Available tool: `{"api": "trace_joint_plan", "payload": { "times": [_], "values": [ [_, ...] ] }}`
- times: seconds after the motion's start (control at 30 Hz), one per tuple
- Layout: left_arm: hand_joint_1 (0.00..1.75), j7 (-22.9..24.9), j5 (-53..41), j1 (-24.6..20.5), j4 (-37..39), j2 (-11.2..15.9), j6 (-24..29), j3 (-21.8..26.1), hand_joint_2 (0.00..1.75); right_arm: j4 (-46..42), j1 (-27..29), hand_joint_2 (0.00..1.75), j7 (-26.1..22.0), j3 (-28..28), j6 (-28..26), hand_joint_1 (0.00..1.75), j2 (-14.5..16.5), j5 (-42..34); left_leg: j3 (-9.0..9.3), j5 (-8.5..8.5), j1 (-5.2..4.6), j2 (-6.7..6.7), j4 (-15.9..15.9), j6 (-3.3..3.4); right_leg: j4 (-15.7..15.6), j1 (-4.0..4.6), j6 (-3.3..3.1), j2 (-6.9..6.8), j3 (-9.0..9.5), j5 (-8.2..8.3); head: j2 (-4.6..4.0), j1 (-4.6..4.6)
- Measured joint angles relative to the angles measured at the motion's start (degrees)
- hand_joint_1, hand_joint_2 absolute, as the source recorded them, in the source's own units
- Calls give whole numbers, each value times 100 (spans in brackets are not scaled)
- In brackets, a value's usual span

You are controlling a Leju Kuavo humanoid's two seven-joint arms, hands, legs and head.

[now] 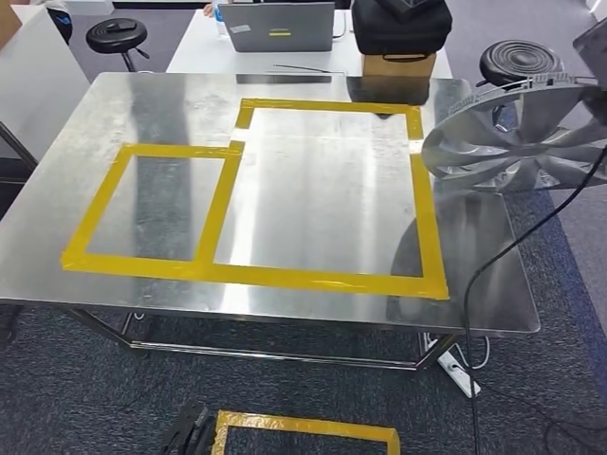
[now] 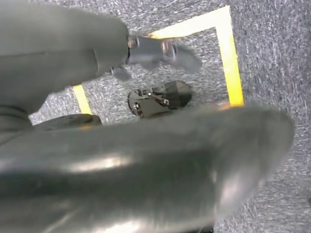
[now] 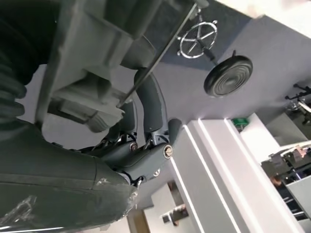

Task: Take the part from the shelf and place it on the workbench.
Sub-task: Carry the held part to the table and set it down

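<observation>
- The right hand point(image 3: 146, 141) gripped the hubcap point(image 1: 515, 133) by its rim, held level above the tabletop point(image 1: 143, 104) edge beside the tape point(image 1: 426, 218), ready for lowering.
- The left hand point(image 2: 161, 51) hung loose, holding nothing.

The shiny sheet-metal counter point(image 1: 143, 104) bears two adjoining rectangles outlined in yellow tape point(image 1: 214, 210), a smaller one on the left and a larger one on the right. It stands on dark grey carpeted floor point(image 1: 71, 389), where another yellow tape outline point(image 1: 307, 427) is stuck.

Smooth grey glossy left hand point(image 2: 146, 160), thick rounded thumb; darker jointed right hand point(image 3: 143, 150) fingers with silver screws, ribbed black cover.
</observation>
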Motion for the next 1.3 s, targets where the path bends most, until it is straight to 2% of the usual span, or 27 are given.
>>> {"api": "trace_joint_plan", "payload": {
  "times": [0.03,0.1,0.13,0.17,0.2,0.23,0.27,0.33,0.4,0.5,0.57,0.63,0.67,0.7,0.73,0.83,0.9,0.97,1.0,1.03,1.07,1.13,1.17,1.2,1.23,1.27,1.3],
  "values": [
    [0,0,-1,-4,0,1,0,-1,175,23,9,175,-16,-20,-12,175,35,-10,-106,-132,0,11,217,-25,-4,-3,-37,-4,5,-5,-1,-16],
    [0,0,-1,-1,0,0,0,-1,175,70,18,175,-26,-49,-17,175,79,-19,-447,-475,-1,27,908,-44,-6,9,-83,-9,8,-15,1,-42],
    [0,0,-1,6,0,1,0,-1,175,95,26,175,-28,-56,-18,175,99,-20,-625,-595,-1,29,1253,-39,-6,19,-96,-8,10,-19,1,-42],
    [0,0,-1,13,0,2,-1,0,175,117,34,175,-29,-60,-11,175,116,-24,-727,-608,-3,29,1438,-26,-6,29,-103,-5,15,-22,1,-42],
    [0,0,-1,17,0,3,-1,0,175,136,39,175,-32,-62,6,175,134,-39,-732,-510,-5,29,1421,-6,-6,36,-107,1,22,-25,0,-43],
    [0,0,-1,18,0,4,-2,0,175,158,47,175,-40,-69,26,175,156,-61,-642,-321,-8,29,1212,22,-6,43,-108,11,33,-27,-1,-43],
    [0,0,-2,14,0,4,-2,0,175,175,61,175,-57,-83,43,175,178,-88,-467,-98,-12,30,846,51,-6,46,-104,19,45,-31,-1,-44],
    [0,0,-7,2,0,3,-2,0,175,204,127,175,-153,-131,-5,175,219,-131,-127,142,-23,32,159,86,-5,71,-73,36,53,-35,0,-41],
    [0,1,-22,-3,0,3,-2,0,175,229,227,175,-297,-174,-157,175,261,-145,-16,136,-32,30,-75,104,-33,90,-18,46,60,-20,0,-37],
    [0,11,-55,-1,0,3,-20,0,175,265,366,175,-461,-201,-450,175,339,-163,2,170,-10,28,-120,186,-33,79,71,29,49,-43,1,-30],
    [0,11,-61,-10,0,-2,-68,0,175,275,427,175,-514,-204,-676,175,403,-175,17,192,13,28,-143,236,377,72,117,-8,-144,-286,1,-19],
    [0,6,-69,-9,0,-6,-110,0,175,283,482,175,-542,-204,-886,175,479,-189,17,192,12,24,-142,256,1145,68,150,-25,-490,-628,0,-12],
    [0,4,-76,-4,0,-7,-122,0,175,286,506,175,-552,-205,-984,175,526,-190,18,191,12,22,-141,260,1453,67,160,-25,-639,-723,0,-12],
    [0,4,-86,-1,0,-7,-128,0,175,288,521,175,-561,-205,-1064,175,574,-186,22,188,12,20,-139,259,1576,66,163,-25,-705,-722,0,-12],
    [0,4,-95,-1,0,-9,-133,-1,175,288,527,175,-568,-205,-1143,175,622,-176,33,182,16,17,-137,252,1452,64,162,-26,-646,-611,1,-13],
    [0,5,-115,-10,0,-20,-136,-2,175,281,520,175,-596,-204,-1328,175,722,-156,70,143,25,2,-121,182,331,54,165,-26,-58,-122,1,-3],
    [0,6,-118,-12,0,-20,-132,-2,175,278,508,175,-611,-204,-1386,175,756,-159,60,128,7,-9,-104,137,-37,61,162,-20,150,-64,0,9],
    [0,6,-120,-13,0,-20,-131,-2,175,277,503,175,-615,-204,-1398,175,767,-162,50,128,-2,-11,-96,127,-56,69,147,-13,169,-75,-1,14],
    [0,9,-128,-11,0,-20,-127,-4,175,275,501,175,-621,-204,-1402,175,801,-176,51,138,-1,-12,-106,112,-49,71,118,-8,159,-69,-1,6],
    [0,18,-144,-15,0,-22,-120,-16,175,269,487,175,-626,-206,-1397,175,884,-199,22,86,0,-5,-47,70,-52,64,50,-2,150,-58,-1,-10],
    [0,26,-161,-21,0,-24,-114,-29,175,262,472,175,-631,-208,-1393,175,978,-222,-65,-30,2,3,134,23,-54,58,-18,3,141,-49,0,-29],
    [0,41,-190,-34,0,-28,-105,-57,175,253,454,175,-632,-214,-1374,175,1149,-259,-407,-404,3,19,849,-59,-63,49,-129,2,133,-39,0,-60],
    [0,47,-198,-33,0,-28,-105,-64,175,255,464,175,-631,-215,-1356,175,1186,-269,-598,-542,3,21,1227,-64,-63,54,-135,-1,133,-42,0,-63],
    [0,57,-210,-30,0,-28,-106,-72,175,259,475,175,-630,-217,-1321,175,1230,-282,-718,-574,1,22,1451,-61,-62,58,-139,-2,134,-44,-1,-62],
    [0,69,-223,-28,0,-29,-108,-81,175,265,490,175,-631,-219,-1277,175,1284,-296,-742,-493,1,22,1468,-51,-62,61,-141,-1,137,-45,0,-63],
    [0,84,-240,-32,0,-30,-112,-91,175,275,511,175,-636,-223,-1226,175,1361,-314,-648,-312,1,23,1252,-37,-62,62,-141,7,143,-46,0,-62],
    [0,98,-257,-42,0,-32,-116,-100,175,286,543,175,-646,-227,-1182,175,1447,-338,-468,-85,1,27,880,-18,-62,62,-140,20,151,-48,1,-63]
  ]
}}
